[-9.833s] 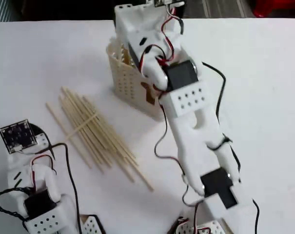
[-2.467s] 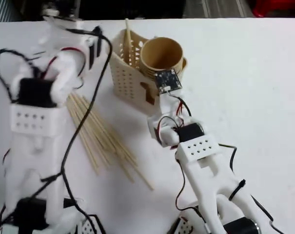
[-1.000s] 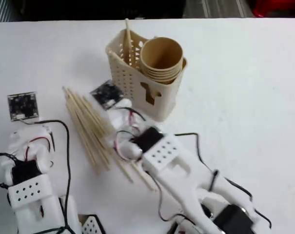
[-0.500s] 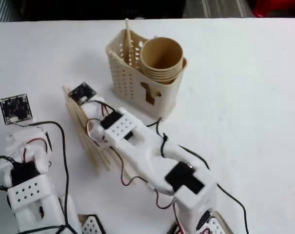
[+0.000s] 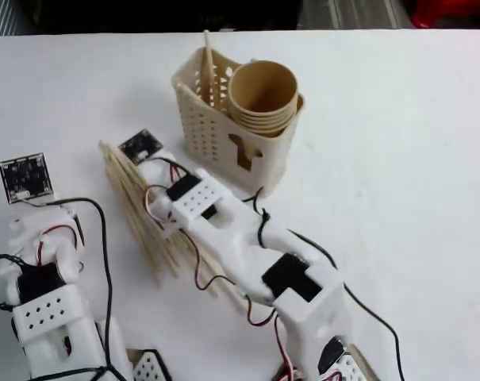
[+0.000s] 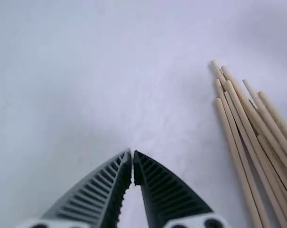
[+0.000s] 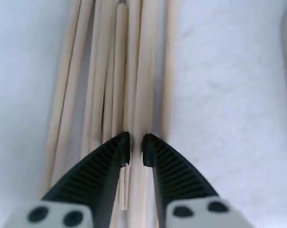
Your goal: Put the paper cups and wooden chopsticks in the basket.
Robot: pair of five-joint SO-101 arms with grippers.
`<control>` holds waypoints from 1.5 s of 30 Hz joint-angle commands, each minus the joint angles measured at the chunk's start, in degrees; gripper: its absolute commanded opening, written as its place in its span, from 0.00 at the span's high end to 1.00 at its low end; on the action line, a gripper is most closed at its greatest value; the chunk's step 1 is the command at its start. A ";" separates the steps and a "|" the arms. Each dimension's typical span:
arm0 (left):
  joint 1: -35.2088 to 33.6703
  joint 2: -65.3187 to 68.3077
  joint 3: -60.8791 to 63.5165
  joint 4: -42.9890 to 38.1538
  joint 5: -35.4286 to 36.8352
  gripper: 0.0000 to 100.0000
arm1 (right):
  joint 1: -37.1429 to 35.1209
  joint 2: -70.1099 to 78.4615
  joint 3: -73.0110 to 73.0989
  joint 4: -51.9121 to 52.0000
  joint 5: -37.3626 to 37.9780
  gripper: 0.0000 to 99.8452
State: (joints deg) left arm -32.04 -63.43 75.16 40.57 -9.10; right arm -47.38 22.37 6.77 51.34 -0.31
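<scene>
On the table from above, basket holding stacked cups and one upright chopstick, more chopsticks lying beside it, left wrist, left gripper sitting closed over bare table, right wrist, right gripper pinching one of them.

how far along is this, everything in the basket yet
Done: the paper cups sit stacked in the basket, with one stick upright beside them. In hand: the right end effector is pinching one stick of the chopstick pile. Remaining: that pile, lying on the table.
</scene>
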 commanded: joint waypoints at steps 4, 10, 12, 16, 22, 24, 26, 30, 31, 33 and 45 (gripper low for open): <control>-0.31 -1.01 -0.09 -1.23 0.44 0.96 | 1.19 -6.73 -0.62 9.63 0.44 0.98; -0.31 -1.01 -0.09 -1.23 0.44 0.96 | 4.18 -13.85 2.90 14.90 0.62 0.98; -0.40 -1.01 -0.09 -1.23 0.44 0.96 | 4.53 -16.48 5.71 14.37 0.62 0.98; -0.40 -1.01 -0.09 -1.23 0.44 0.96 | 4.26 -24.40 10.99 14.11 0.62 0.98; -0.40 -1.01 0.00 -1.23 0.44 0.96 | 4.26 -39.16 17.76 14.02 0.26 0.98; -0.40 -1.01 0.00 -1.23 0.44 0.96 | 4.26 -43.30 18.81 14.02 0.26 0.98; -0.40 -1.01 0.00 -1.23 0.44 0.96 | 4.44 -47.16 18.90 14.02 0.26 0.98; -0.40 -1.27 0.70 -1.32 0.44 0.96 | 4.44 -54.90 18.81 9.27 0.18 0.98; -0.40 -1.27 0.70 -1.32 0.44 0.96 | 4.44 -56.75 18.81 7.08 0.18 0.98; -0.40 -1.27 0.79 -1.32 0.44 0.96 | 4.53 -60.26 18.90 1.89 0.18 0.98; -0.40 -1.27 0.79 -1.32 0.35 0.96 | 11.47 -61.67 18.99 -36.97 0.62 0.98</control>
State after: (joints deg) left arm -32.04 -63.52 76.31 40.48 -9.10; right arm -39.47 -40.04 26.29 23.74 -0.31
